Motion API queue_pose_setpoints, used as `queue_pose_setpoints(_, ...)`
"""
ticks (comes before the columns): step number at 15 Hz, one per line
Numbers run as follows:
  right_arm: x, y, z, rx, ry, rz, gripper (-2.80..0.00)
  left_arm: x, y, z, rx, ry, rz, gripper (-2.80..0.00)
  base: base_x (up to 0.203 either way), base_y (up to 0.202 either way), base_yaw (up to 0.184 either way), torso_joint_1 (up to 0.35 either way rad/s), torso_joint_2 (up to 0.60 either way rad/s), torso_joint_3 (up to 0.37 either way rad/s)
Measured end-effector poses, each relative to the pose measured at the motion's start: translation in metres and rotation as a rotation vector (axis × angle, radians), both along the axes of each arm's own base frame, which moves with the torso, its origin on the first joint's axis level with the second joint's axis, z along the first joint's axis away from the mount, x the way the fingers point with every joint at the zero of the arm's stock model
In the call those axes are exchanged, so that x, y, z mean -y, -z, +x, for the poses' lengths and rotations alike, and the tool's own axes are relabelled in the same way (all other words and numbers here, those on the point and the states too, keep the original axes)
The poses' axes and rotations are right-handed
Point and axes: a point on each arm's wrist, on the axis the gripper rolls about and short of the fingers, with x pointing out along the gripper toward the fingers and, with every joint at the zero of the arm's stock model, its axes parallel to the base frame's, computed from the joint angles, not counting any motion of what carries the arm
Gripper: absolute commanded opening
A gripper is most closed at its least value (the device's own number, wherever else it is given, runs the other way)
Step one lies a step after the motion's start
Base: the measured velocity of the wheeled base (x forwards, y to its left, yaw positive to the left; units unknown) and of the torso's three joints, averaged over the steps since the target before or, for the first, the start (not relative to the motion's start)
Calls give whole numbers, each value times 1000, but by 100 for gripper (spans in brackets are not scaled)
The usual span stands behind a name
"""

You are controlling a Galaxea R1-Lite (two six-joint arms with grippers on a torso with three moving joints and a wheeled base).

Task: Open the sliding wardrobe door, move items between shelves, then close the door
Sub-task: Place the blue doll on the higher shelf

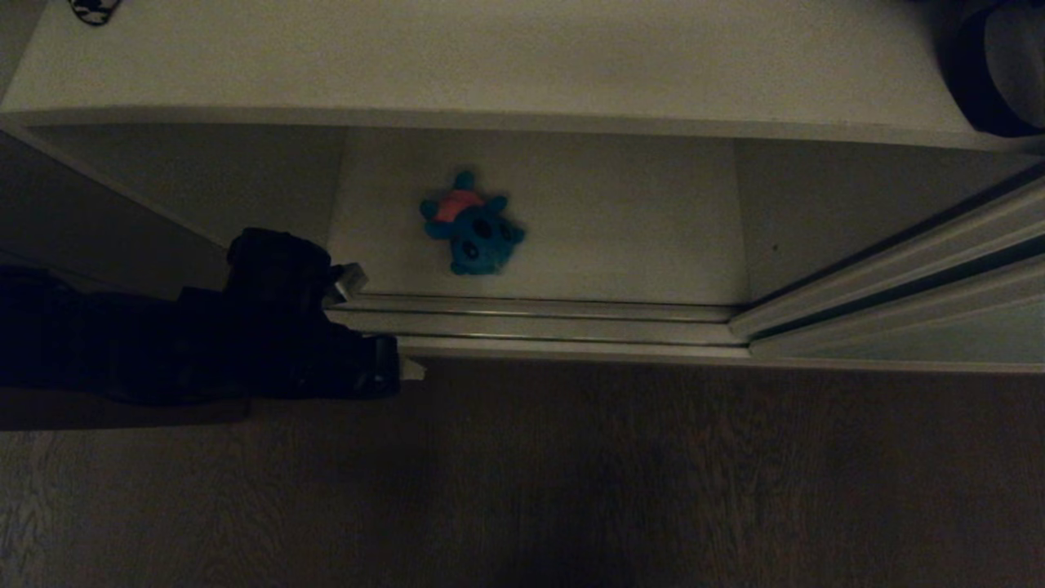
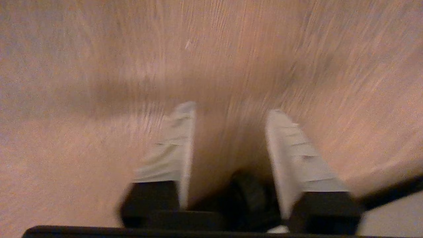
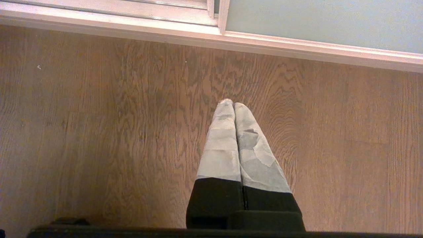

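Note:
A blue plush toy [image 1: 473, 224] with a pink-orange patch lies on the lower white shelf [image 1: 637, 237], apart from both grippers. The upper shelf [image 1: 490, 57] juts out above it. The pale grey-green sliding wardrobe door [image 1: 922, 322] is slid to the right, and it also shows in the right wrist view [image 3: 314, 23]. My left gripper [image 1: 381, 325] hangs at the wardrobe's front left, over the floor track. In its wrist view the left gripper [image 2: 231, 110] is open and empty above the wooden floor. My right gripper [image 3: 231, 103] is shut with nothing in it, over the floor in front of the door.
Metal floor tracks [image 1: 531, 318] run along the wardrobe's front. A black bag [image 1: 996, 73] sits at the right end of the upper shelf, and a black-and-white patterned corner [image 1: 94, 10] shows at its left end. Wooden floor [image 1: 571, 490] lies in front.

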Motion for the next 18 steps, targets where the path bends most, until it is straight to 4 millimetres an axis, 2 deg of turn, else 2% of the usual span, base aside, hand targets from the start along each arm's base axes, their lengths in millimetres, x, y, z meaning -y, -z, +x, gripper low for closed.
queue_pose_setpoints(3,0,0,0,0,0,0,-280,7,0,24,35,-4,-18,0,0,0,0,0,0,0)
queue_pose_setpoints(7,0,0,0,0,0,0,-280,20,-4,61,175,-29,-77,0,0,0,0,0,0,0)
queue_pose_setpoints(11,0,0,0,0,0,0,-280,36,-11,95,296,-130,-86,0,0,0,0,0,0,0)
queue_pose_setpoints(16,0,0,0,0,0,0,-280,60,-1,121,352,-121,-103,0,0,0,0,0,0,0)
queue_pose_setpoints(18,0,0,0,0,0,1,-280,67,-5,128,412,-128,-120,0,0,0,0,0,0,0)
